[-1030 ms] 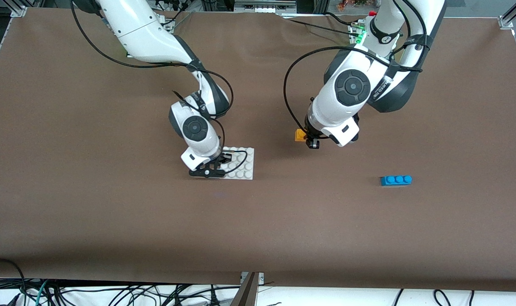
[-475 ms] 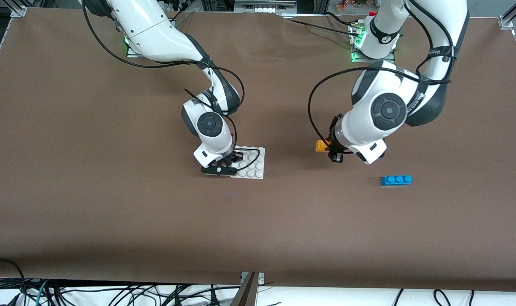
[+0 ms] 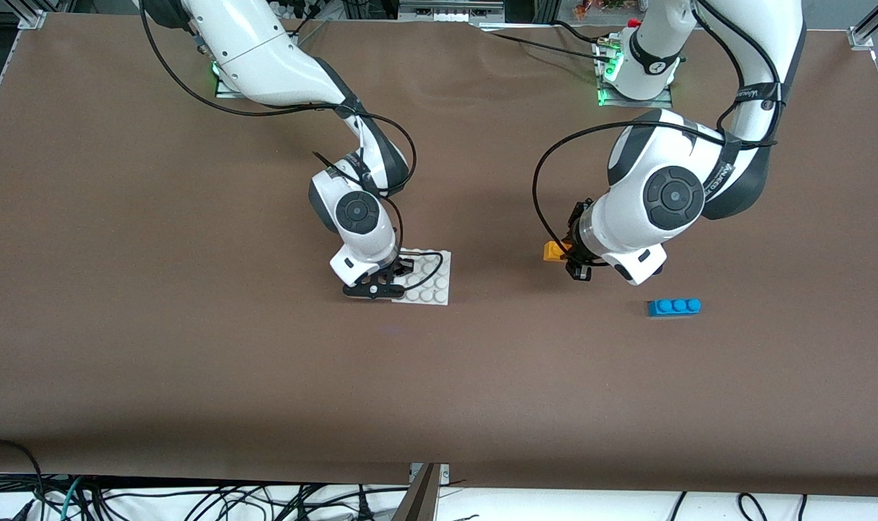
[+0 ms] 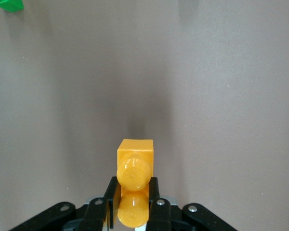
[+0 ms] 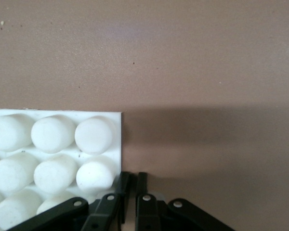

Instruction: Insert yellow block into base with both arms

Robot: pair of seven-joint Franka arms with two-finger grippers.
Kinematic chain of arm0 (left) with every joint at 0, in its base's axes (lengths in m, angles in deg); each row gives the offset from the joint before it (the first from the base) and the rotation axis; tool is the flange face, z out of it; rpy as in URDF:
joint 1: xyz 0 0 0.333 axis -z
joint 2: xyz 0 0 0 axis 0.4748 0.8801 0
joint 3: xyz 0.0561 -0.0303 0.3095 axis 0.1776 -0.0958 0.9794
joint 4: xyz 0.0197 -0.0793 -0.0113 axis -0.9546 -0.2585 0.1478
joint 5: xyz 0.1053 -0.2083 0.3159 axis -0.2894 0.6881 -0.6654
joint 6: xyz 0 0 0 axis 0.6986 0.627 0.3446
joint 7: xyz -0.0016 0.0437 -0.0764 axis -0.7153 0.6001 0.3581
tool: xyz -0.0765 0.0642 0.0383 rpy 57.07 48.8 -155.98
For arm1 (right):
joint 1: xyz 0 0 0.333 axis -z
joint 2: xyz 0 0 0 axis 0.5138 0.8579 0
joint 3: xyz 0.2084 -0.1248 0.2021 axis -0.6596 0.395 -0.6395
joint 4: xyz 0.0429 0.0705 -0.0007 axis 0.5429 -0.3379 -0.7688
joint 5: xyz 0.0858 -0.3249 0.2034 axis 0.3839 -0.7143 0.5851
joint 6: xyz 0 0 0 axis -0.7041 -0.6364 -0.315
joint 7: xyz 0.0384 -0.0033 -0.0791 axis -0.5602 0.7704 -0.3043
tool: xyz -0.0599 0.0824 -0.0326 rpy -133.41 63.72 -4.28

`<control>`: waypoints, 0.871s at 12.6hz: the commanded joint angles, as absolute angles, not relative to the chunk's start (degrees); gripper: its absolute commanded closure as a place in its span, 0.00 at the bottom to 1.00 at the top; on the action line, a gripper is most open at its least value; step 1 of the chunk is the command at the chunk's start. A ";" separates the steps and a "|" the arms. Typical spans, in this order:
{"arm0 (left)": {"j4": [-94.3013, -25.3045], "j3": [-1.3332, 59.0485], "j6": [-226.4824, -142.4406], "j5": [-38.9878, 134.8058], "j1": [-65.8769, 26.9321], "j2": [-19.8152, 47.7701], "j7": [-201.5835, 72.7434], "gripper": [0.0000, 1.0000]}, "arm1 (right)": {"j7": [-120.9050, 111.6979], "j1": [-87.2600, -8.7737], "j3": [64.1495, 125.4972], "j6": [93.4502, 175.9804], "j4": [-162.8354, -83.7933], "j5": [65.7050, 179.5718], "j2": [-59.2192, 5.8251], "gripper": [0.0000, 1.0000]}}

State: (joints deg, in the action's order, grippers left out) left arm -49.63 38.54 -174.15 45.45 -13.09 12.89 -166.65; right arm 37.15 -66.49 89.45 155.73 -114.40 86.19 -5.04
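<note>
Here the left gripper (image 4: pixel 133 211), closed on the yellow block (image 4: pixel 134 178), holds it above the tabletop (image 3: pixel 121 289) near mid-table, toward the left arm's end. In the left wrist view the block's long axis runs straight out from between the fingers, studs facing the camera. The right gripper (image 3: pixel 392 278), fingers shut, sits at the edge of the base (image 3: pixel 432 286) that faces the right arm's end; whether it pinches the plate cannot be told. A blue brick (image 3: pixel 674 307) lies nearer the front edge.
</note>
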 commanded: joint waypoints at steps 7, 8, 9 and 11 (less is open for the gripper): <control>-47.72 38.39 -172.50 46.12 -13.23 13.67 -165.46 1.00 | 27.51 -65.37 88.49 147.07 -110.95 88.17 -7.88 0.89; -47.72 38.39 -172.50 46.12 -13.23 13.67 -165.46 1.00 | 26.98 -65.37 89.02 146.63 -110.95 88.08 -8.58 0.88; -47.72 38.39 -172.50 46.21 -13.23 13.67 -165.46 1.00 | 25.49 -65.37 89.72 145.58 -110.95 87.99 -9.28 0.88; -47.63 38.31 -172.50 46.56 -12.53 14.28 -166.07 1.00 | 22.24 -65.37 91.65 143.82 -110.95 87.99 -11.65 0.88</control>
State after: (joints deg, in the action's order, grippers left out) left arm -49.61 38.45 -174.09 45.45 -13.04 12.94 -166.60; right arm 25.58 -65.57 90.28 146.43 -110.60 87.23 -8.68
